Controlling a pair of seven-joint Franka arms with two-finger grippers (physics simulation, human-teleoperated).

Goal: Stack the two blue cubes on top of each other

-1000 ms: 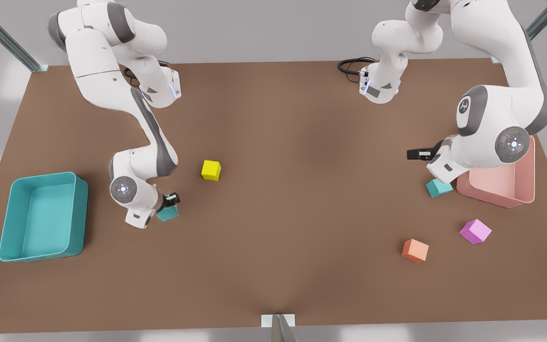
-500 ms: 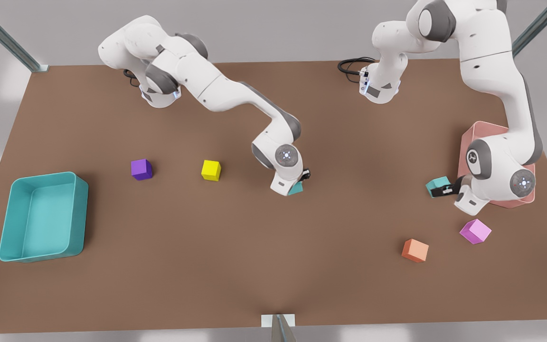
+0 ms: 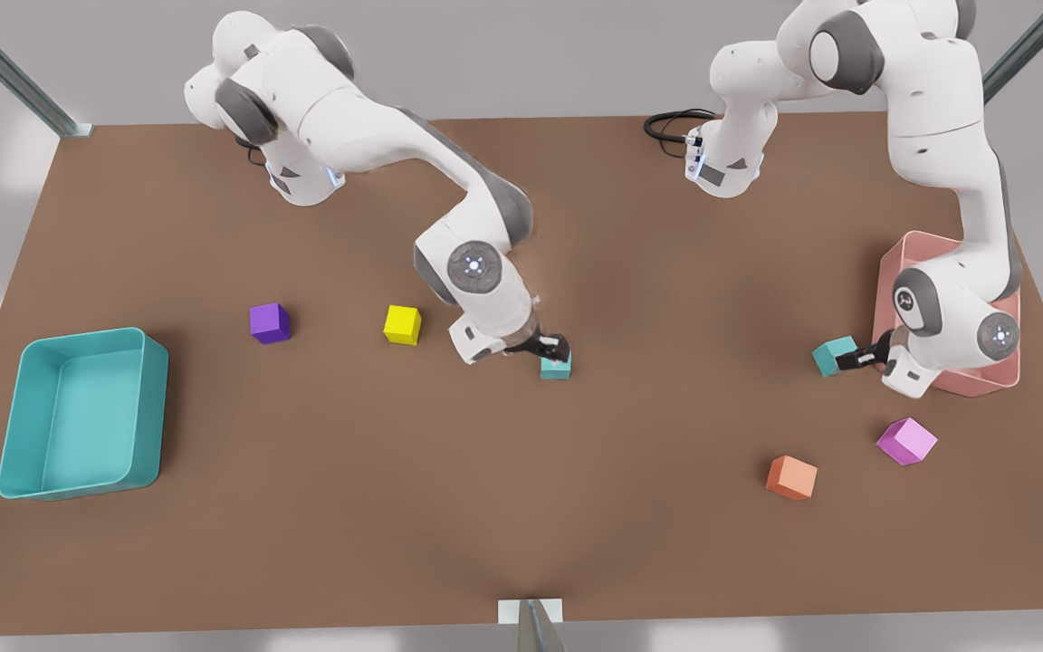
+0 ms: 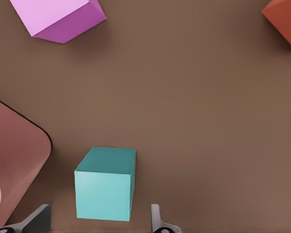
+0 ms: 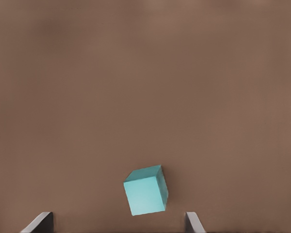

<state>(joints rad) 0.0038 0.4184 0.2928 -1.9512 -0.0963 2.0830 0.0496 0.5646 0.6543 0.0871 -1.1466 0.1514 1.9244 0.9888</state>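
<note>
Two teal cubes sit apart on the brown table (image 3: 521,507), unstacked. The first teal cube (image 3: 557,366) rests near the table's middle, the second teal cube (image 3: 834,355) toward the front view's right, just beside the pink bin (image 3: 983,380).

Right gripper (image 3: 554,349): over the first teal cube (image 5: 146,190). In the right wrist view its two dark fingertips (image 5: 39,223) stand spread wide, well clear of the cube's sides, nothing clasped. The cube lies flat on the table, turned slightly askew to the finger line.

Left gripper (image 3: 850,359): low at the second teal cube (image 4: 105,184), reaching in from the pink-bin side. In the left wrist view its fingertips (image 4: 156,221) stand parted on either side of the cube with a gap on both sides; no contact visible. The pink bin's rounded corner (image 4: 14,165) is close beside this cube.

Surface: matte brown tabletop, uniform, faint darker shading toward the centre. Other items on it: purple cube (image 3: 269,323) and yellow cube (image 3: 402,325) toward the front view's left of centre; orange cube (image 3: 791,477) and light-violet cube (image 3: 906,441) near the right front; a large teal bin (image 3: 23,471) at the far left. A black cable (image 3: 666,125) coils by one arm's base.

Room: pale grey blank wall behind the table, grey metal struts (image 3: 5,68) slanting at both upper corners, and a small metal bracket (image 3: 531,620) at the near edge.
</note>
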